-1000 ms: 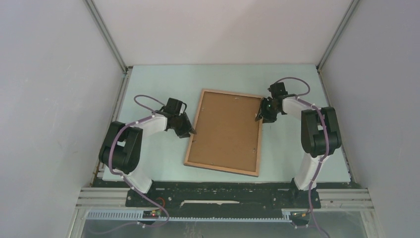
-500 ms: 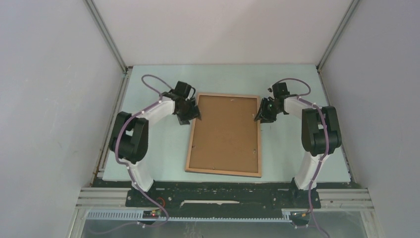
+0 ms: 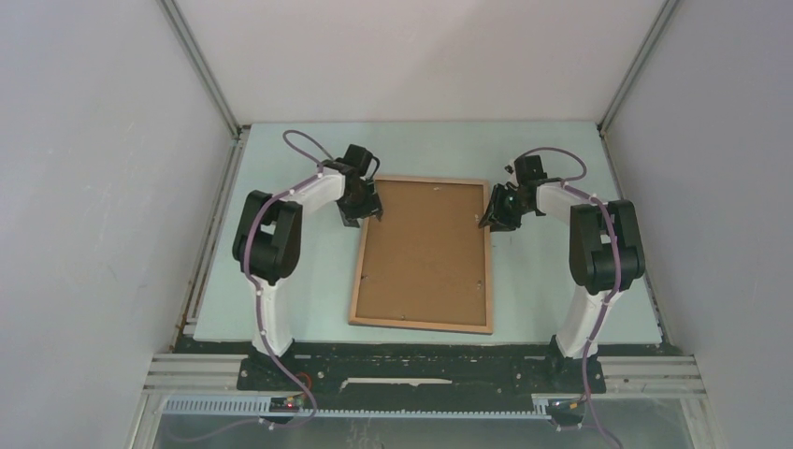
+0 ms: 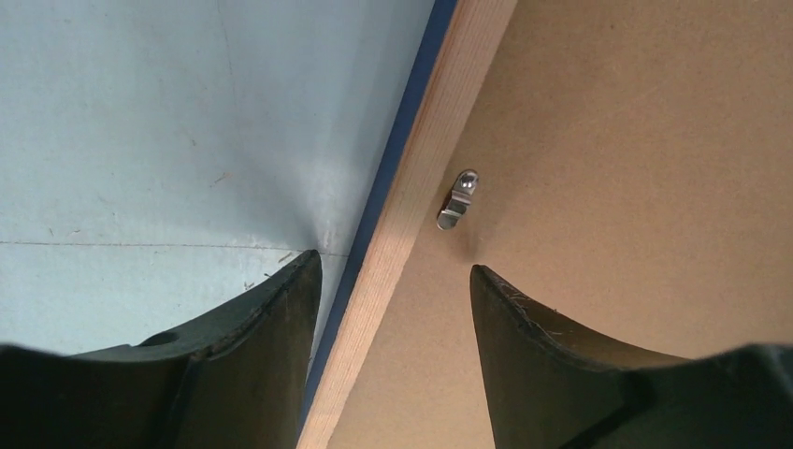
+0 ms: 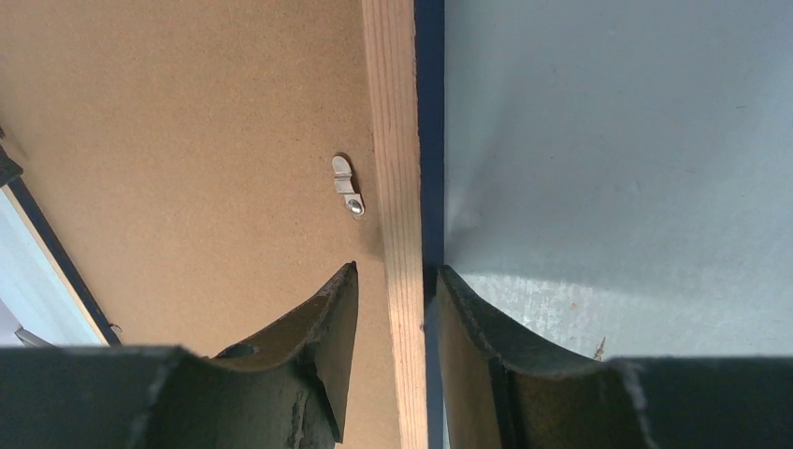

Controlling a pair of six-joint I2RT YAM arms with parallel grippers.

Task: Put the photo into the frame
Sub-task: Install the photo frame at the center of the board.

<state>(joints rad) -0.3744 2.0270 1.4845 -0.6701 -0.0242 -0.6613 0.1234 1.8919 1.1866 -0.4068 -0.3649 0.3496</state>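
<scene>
The frame [image 3: 422, 325] lies flat on the table, wood-brown face up, with a brown backing board [image 3: 425, 248] filling it. The photo is hidden. My left gripper [image 3: 367, 213] stands open over the far end of the left rail [image 4: 439, 122]. One finger is above the table and the other above the board, and neither touches the rail. My right gripper [image 3: 490, 217] straddles the right rail [image 5: 393, 140] near the far corner. Its outer finger [image 5: 486, 355] rests against the navy edge. A thin gap shows between the inner finger and the rail.
Small metal turn clips [image 4: 456, 200] [image 5: 348, 185] sit on the backing board just inside each rail. Grey enclosure walls [image 3: 112, 187] close in the pale table [image 3: 309, 290] on three sides. The arm bases stand at the near edge.
My left gripper let go of the left rail, opened wider and moved along it toward the far corner. The frame swung from tilted to square with the table. The right gripper barely moved.
</scene>
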